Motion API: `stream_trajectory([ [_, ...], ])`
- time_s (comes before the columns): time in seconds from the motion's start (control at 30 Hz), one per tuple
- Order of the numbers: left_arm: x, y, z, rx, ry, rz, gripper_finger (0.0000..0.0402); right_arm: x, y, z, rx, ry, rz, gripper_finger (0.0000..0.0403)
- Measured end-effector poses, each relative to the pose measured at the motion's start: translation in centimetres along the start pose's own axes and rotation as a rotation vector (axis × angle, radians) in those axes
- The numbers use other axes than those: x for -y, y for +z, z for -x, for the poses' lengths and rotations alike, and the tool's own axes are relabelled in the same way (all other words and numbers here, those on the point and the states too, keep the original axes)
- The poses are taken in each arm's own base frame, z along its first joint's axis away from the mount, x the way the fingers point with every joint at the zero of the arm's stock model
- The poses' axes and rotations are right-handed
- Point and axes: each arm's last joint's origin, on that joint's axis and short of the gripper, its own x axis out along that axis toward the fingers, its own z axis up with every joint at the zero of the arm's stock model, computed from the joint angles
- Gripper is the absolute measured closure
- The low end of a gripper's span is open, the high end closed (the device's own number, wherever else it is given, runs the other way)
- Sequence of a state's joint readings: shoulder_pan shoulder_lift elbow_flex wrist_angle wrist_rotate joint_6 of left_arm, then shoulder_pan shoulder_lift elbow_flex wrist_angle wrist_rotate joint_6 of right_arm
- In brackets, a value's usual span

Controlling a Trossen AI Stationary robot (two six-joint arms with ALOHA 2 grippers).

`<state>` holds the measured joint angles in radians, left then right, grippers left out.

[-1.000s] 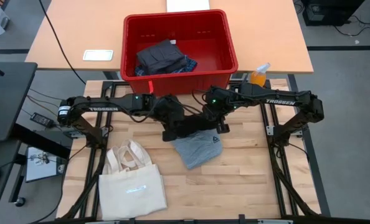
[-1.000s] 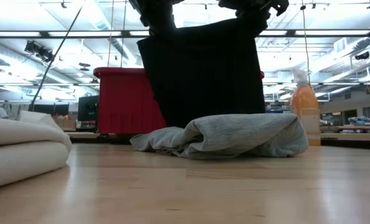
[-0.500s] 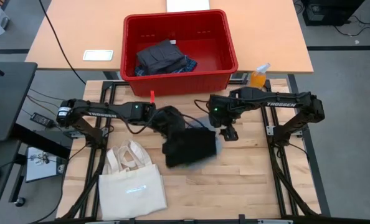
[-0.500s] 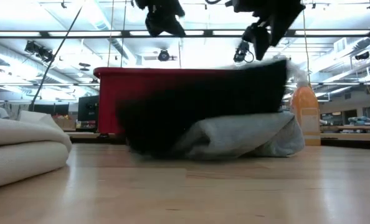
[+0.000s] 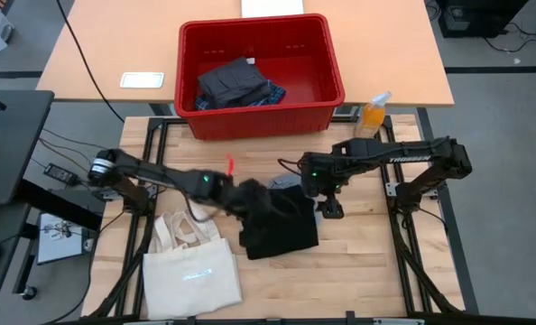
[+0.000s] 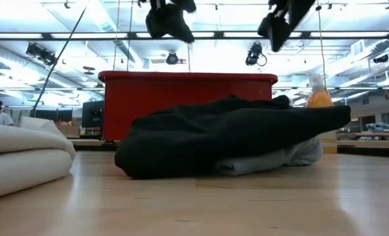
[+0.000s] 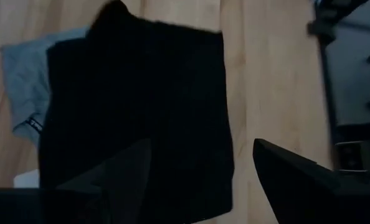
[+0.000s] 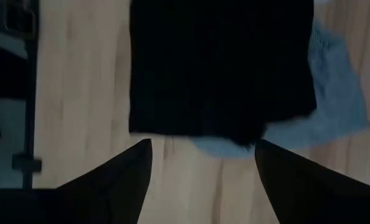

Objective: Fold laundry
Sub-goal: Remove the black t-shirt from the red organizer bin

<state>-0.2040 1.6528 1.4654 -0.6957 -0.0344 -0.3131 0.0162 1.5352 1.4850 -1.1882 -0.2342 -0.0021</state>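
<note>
A black garment (image 5: 279, 224) lies spread flat on the table, covering most of a light grey top (image 5: 284, 183) whose edge shows beyond it (image 6: 293, 154). My left gripper (image 5: 253, 199) hovers open above the garment's left side, its fingers wide apart in the left wrist view (image 7: 200, 180) with nothing between them. My right gripper (image 5: 329, 208) hovers open above the garment's right edge (image 8: 203, 180). In the low view both grippers, left (image 6: 168, 16) and right (image 6: 283, 19), hang well clear of the black garment (image 6: 227, 134).
A red bin (image 5: 327, 99) with dark and plaid garments (image 5: 236, 86) stands beyond the table's far edge. A cream tote bag (image 5: 189, 262) lies at the near left. An orange bottle (image 5: 374, 110) stands at the far right. Bare wood shows at the near right.
Both grippers held the black garment hanging by its top edge over the grey top. They have opened and let go while moving toward the near edge. The garment has fallen and now lies spread out over the grey top.
</note>
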Motion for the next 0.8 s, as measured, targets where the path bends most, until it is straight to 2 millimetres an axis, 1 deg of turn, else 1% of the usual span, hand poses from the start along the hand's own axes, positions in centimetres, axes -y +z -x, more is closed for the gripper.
stream_trajectory([
  [0.1, 1.4, -0.8, -1.9, -0.028, 0.061, -0.041, 0.0116, -0.6, 0.4, -1.0, 0.049, -0.003, 0.029, 0.0122],
  [0.2, 2.1, -1.6, -3.8, -0.055, 0.133, -0.062, 0.0116, -0.7, 0.1, -2.8, 0.055, -0.011, 0.047, 0.0128],
  [0.27, 2.1, -1.7, -4.4, -0.066, 0.146, -0.056, 0.0117, -0.5, -0.4, -4.0, 0.042, 0.009, 0.031, 0.0133],
  [0.33, 2.0, -1.6, -4.4, -0.044, 0.175, -0.054, 0.0124, -0.3, -1.0, -4.6, 0.017, 0.024, 0.003, 0.0138],
  [0.43, 1.6, -1.2, -4.0, 0.001, 0.235, -0.068, 0.0143, -0.1, -2.0, -4.4, 0.029, 0.024, -0.017, 0.0146],
  [0.57, 1.0, -0.6, -4.1, 0.048, 0.24, -0.126, 0.0176, 0.0, -3.5, -3.6, 0.124, 0.02, -0.056, 0.0154],
  [0.63, 0.5, -1.1, -5.1, 0.076, 0.209, -0.132, 0.0191, -0.1, -4.4, -3.0, 0.181, 0.037, -0.093, 0.0157],
  [0.73, -0.5, -2.8, -6.5, 0.078, 0.174, -0.125, 0.021, -0.4, -5.8, -2.2, 0.237, 0.057, -0.171, 0.0158],
  [0.8, -1.3, -3.6, -6.9, 0.107, 0.157, -0.102, 0.0218, -0.7, -6.6, -2.1, 0.27, 0.069, -0.233, 0.0158],
])
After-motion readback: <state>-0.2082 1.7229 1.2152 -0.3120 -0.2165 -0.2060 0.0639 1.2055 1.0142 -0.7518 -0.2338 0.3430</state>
